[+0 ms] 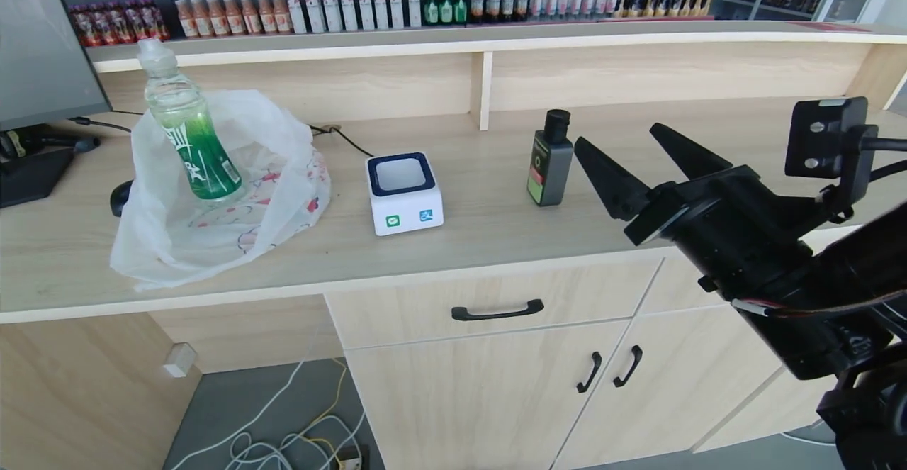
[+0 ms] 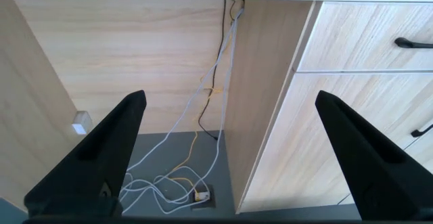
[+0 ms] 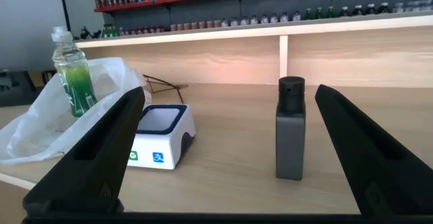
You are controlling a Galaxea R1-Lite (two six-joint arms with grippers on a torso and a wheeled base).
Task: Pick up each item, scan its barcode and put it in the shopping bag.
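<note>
Standing upright on the worktop (image 1: 482, 239), the dark bottle (image 1: 550, 160) is to the right of the scanner (image 1: 404, 192), and the right tool (image 1: 616, 135) hovers near the bottle on the side away from the scanner, spread wide with nothing between its fingers. On the scanner's left, the green bottle (image 1: 191, 130) leans slightly inside the open white bag (image 1: 283, 193), which sits on the same worktop. Lower than the scanner, in front of the worktop's edge, the left tool (image 2: 230, 97) is also spread wide and empty, facing the cabinet (image 2: 352, 116) and the cables (image 2: 183, 183) on the floor.
</note>
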